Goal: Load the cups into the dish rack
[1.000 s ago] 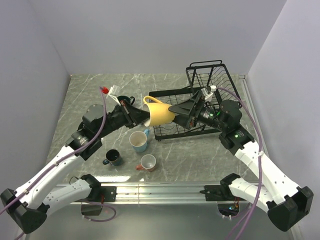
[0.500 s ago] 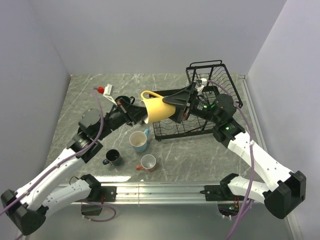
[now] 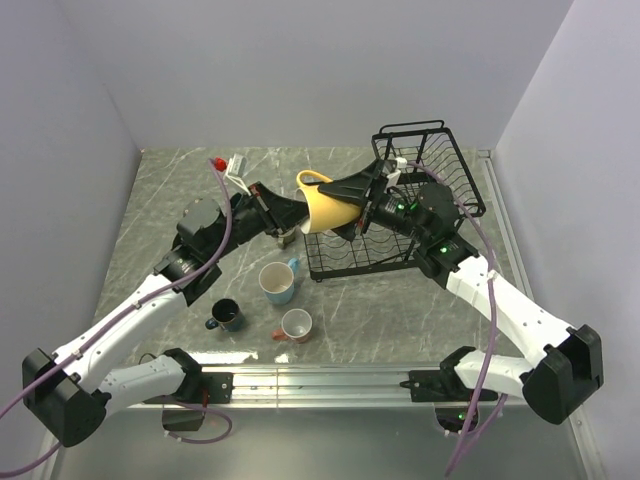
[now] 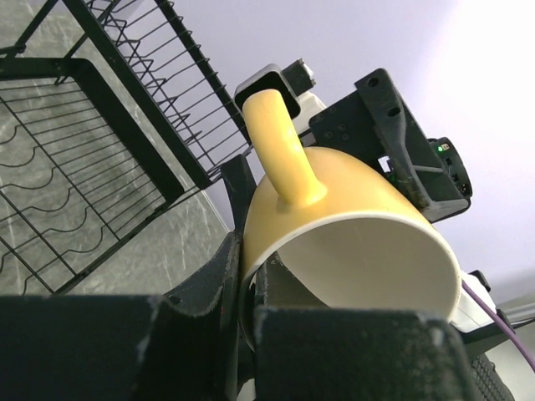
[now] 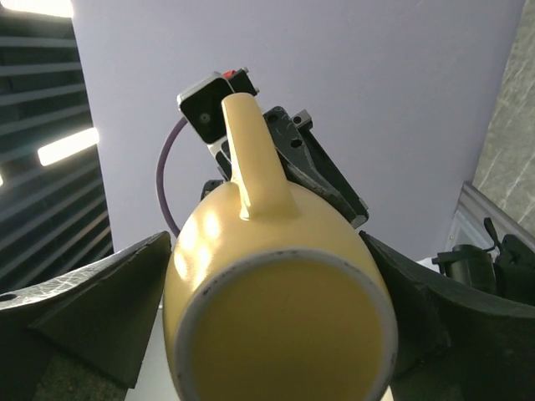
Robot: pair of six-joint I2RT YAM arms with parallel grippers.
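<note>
The yellow mug [image 3: 326, 210] hangs in the air on its side, handle up, above the left edge of the black wire dish rack [image 3: 410, 127]. My left gripper [image 3: 297, 226] pinches its rim, one finger inside and one outside [image 4: 247, 284]. My right gripper [image 3: 347, 198] comes from the rack side, its fingers pressed on both sides of the mug body [image 5: 272, 276], base toward the camera. The light blue mug [image 3: 277, 283], dark navy mug [image 3: 226, 315] and salmon-pink mug [image 3: 295, 325] stand on the table. The olive-tan mug is partly visible on the table just below my left gripper; the dark green mug is not visible.
The rack's lower tray [image 3: 330, 272] lies under the mug and the raised basket stands behind the right gripper; its wires show in the left wrist view [image 4: 152, 109]. The light blue, dark navy and salmon-pink mugs stand close together in front of the rack's near-left corner. Walls enclose the table.
The yellow mug has risen and shifted right toward the rack. The left arm followed with it, and the right gripper slid further over the mug body.
</note>
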